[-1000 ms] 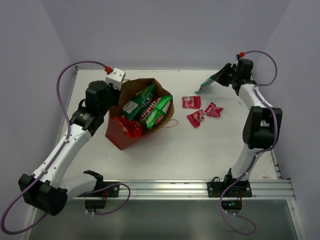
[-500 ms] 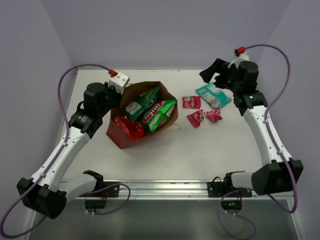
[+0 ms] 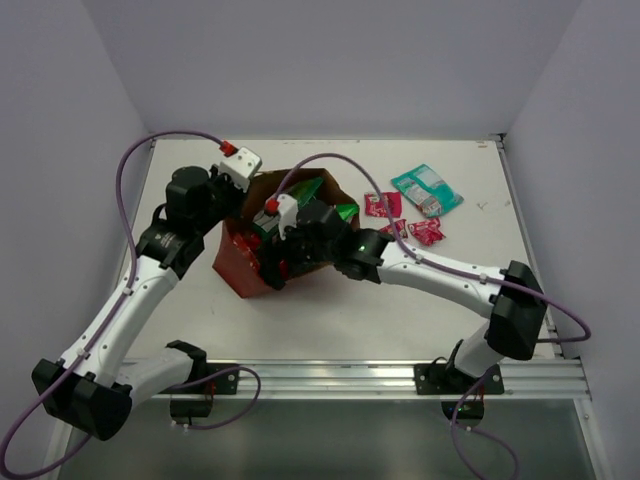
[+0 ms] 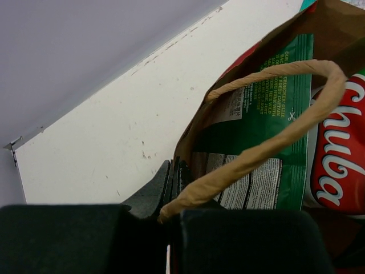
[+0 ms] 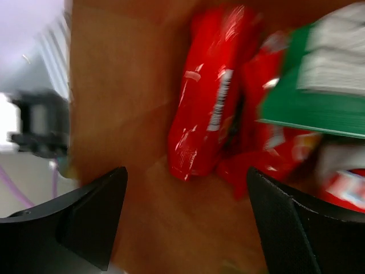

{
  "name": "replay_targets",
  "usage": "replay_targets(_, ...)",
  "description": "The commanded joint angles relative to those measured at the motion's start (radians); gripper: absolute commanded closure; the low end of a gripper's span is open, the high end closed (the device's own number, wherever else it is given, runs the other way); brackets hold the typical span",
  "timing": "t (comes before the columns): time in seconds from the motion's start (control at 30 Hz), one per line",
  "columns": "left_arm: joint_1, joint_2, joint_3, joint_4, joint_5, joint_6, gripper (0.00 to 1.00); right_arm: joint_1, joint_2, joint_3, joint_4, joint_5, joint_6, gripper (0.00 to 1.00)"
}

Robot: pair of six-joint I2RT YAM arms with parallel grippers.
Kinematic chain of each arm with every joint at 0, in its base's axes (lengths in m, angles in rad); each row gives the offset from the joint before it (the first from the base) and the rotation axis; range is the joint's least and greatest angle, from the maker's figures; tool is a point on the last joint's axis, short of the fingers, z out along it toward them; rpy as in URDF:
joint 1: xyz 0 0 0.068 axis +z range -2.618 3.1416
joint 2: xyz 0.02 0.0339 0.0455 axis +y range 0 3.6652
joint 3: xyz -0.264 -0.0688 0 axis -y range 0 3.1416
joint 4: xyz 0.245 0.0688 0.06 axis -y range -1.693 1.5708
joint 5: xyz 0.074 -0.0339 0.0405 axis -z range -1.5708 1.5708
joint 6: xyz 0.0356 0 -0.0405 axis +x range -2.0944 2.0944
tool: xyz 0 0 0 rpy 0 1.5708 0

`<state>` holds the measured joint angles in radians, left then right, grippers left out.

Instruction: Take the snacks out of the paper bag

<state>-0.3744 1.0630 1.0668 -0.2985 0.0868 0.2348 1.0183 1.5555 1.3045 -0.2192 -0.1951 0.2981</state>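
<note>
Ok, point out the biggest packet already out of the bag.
The teal packet, at the back right of the table. The other loose ones are small pink packets, between it and the bag.

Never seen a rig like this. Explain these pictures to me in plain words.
This is a robot with a left arm and a right arm, both bolted to the near edge of a white table. One picture looks down from above. The other two come from small cameras on each arm's wrist.

The left tool is pinched shut on the rim of a paper bag, beside its string handle. The right tool is open and empty. It is pointed into the bag's mouth, at a red packet. A green packet is also inside.

On the table outside the bag lie a teal packet and a few small pink packets.
</note>
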Motion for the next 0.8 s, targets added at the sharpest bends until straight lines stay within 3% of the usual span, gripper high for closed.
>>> replay_targets(0.0, -0.009, -0.051, 0.013, 0.105, 0.041, 0.050, 1.00, 0.103, 0.029, 0.024, 0.024, 0.062, -0.030, 0.13)
replay_targets(0.2, -0.011, -0.083, -0.030, 0.104, 0.086, 0.074, 1.00, 0.158, 0.078, 0.039, 0.012, 0.069, -0.020, 0.13)
replay_targets(0.43, -0.011, -0.164, -0.093, 0.102, 0.117, 0.060, 1.00, 0.125, 0.015, -0.002, 0.030, 0.296, 0.059, 0.19)
replay_targets(0.77, -0.011, -0.190, -0.107, 0.081, 0.107, 0.044, 1.00, 0.109, 0.101, 0.038, 0.041, 0.249, 0.159, 0.23)
